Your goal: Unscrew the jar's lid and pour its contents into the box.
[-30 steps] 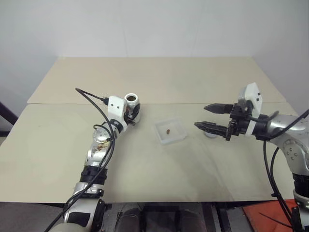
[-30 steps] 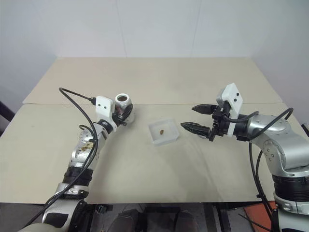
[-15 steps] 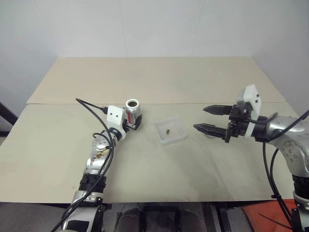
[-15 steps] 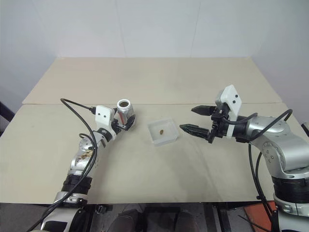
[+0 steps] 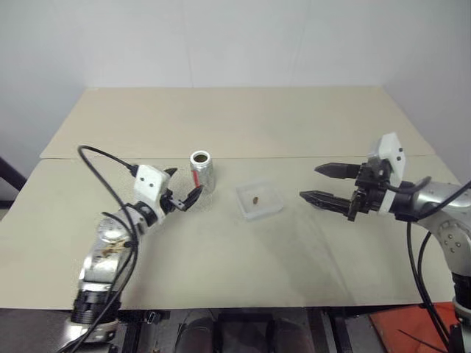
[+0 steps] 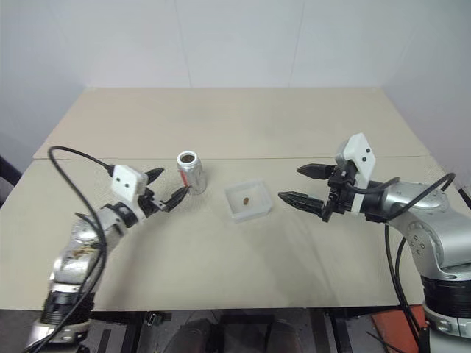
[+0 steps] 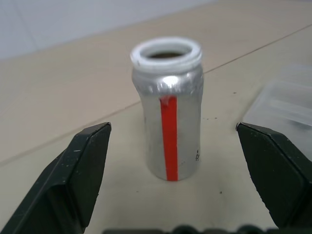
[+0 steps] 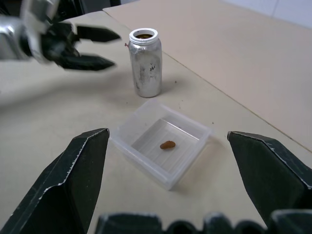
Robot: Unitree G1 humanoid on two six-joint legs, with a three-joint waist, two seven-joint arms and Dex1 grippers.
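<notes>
A bare test room, lab-like: plain white walls (image 5: 235, 37) rise right behind the wide, beige, matte tabletop (image 5: 235, 118) made of two joined boards.

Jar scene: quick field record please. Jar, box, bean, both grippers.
jar: upright on the table, mouth open, no lid on it, red stripe on its side
box: clear tray, on the table apart from the jar, toward the right arm's side
bean: one brown pellet lying in the box
left gripper: jaws open, beside the jar, holding nothing
right gripper: jaws open, empty, pointing toward the box
</notes>
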